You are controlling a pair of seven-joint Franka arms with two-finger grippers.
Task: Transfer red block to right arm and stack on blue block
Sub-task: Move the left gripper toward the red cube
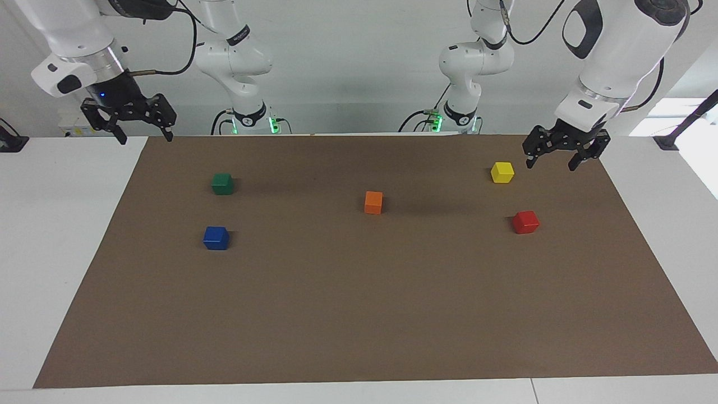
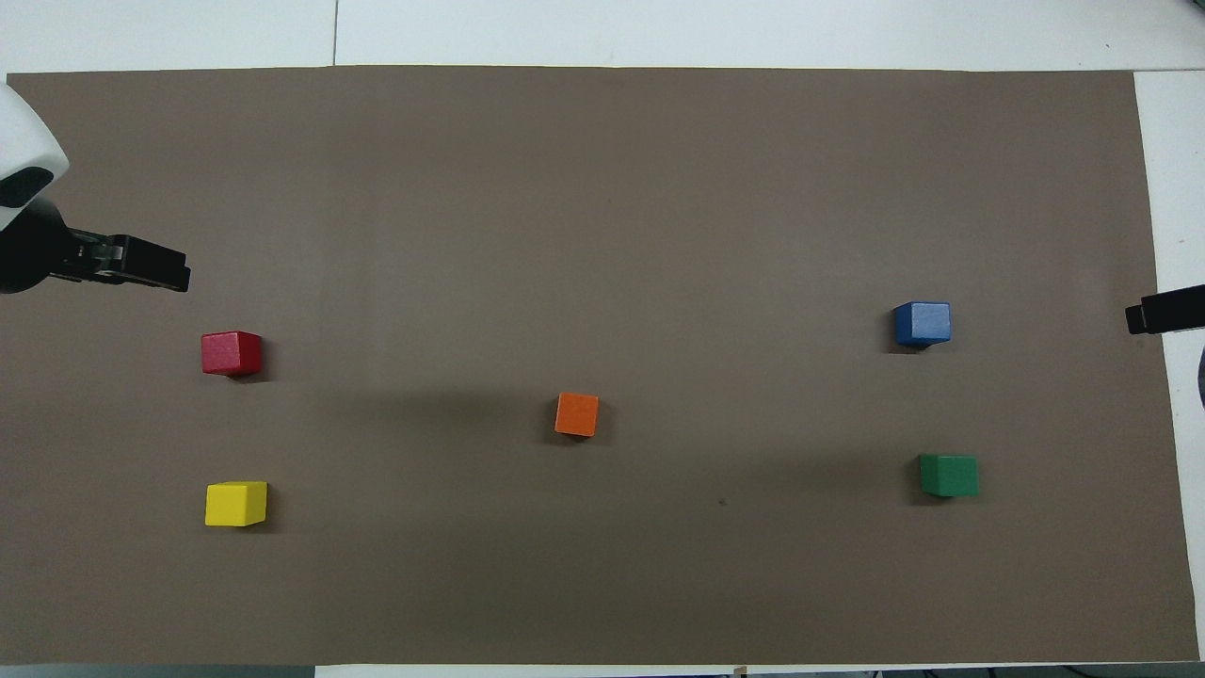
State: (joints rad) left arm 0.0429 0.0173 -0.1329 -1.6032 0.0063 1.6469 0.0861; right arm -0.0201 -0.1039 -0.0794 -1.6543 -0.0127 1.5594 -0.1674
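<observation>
Left gripper [image 1: 551, 155] fingers open, empty, red block [image 1: 525, 221] well below them w/ yellow block [image 1: 502, 171] just beside: wrong-cube grab risk. Right gripper [image 1: 143, 132] waits open, well apart from blue block [image 1: 216, 238].

Overhead, the frame's edge cuts off the right gripper [image 2: 1165, 310], showing only a black tip; the left gripper [image 2: 132, 265] is partly cropped too.

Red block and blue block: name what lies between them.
The orange block sits roughly midway between the red block and the blue block, slightly nearer the robots; the overhead view shows it best.
</observation>
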